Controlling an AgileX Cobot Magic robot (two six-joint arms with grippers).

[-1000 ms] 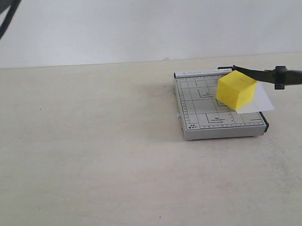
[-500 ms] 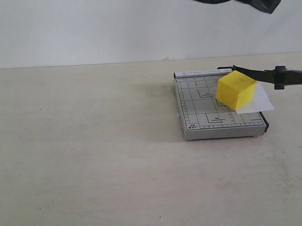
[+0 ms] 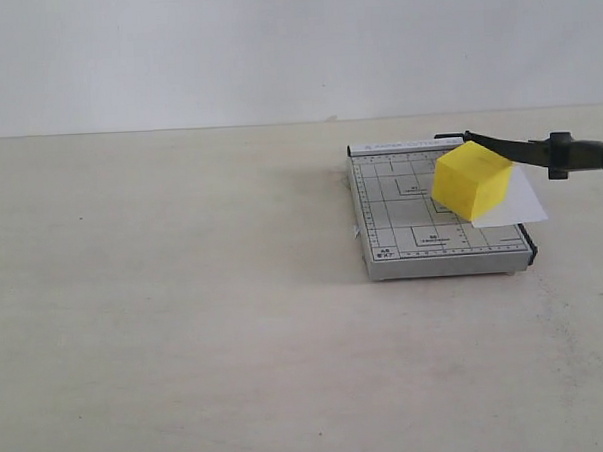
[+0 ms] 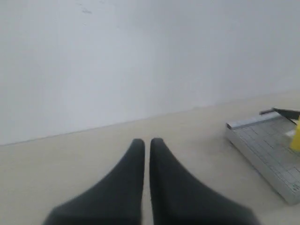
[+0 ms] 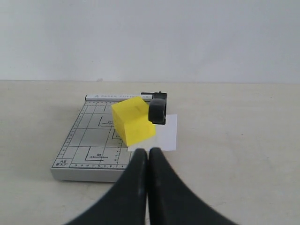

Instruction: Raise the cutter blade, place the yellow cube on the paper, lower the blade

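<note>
The yellow cube (image 3: pixel 470 182) sits on the paper (image 3: pixel 519 204) at the right side of the grey gridded board (image 3: pixel 401 217), and the white sheet sticks out past the board's right edge. The cube looks tipped and is not square to the grid lines (the right wrist view shows this best). The cutter blade (image 3: pixel 508 148) runs from the board's far right corner at a shallow upward slant, passing just behind the cube's top, and its thick rounded end hangs out over the table (image 3: pixel 185 311). I cannot tell whether the blade touches the cube. The left claw (image 4: pixel 146 146) is squeezed nearly closed, with only a slit between its fingers. It holds nothing and is well apart from the board. The right claw (image 5: pixel 148 157) is closed too and empty, held back well away from the paper.
</note>
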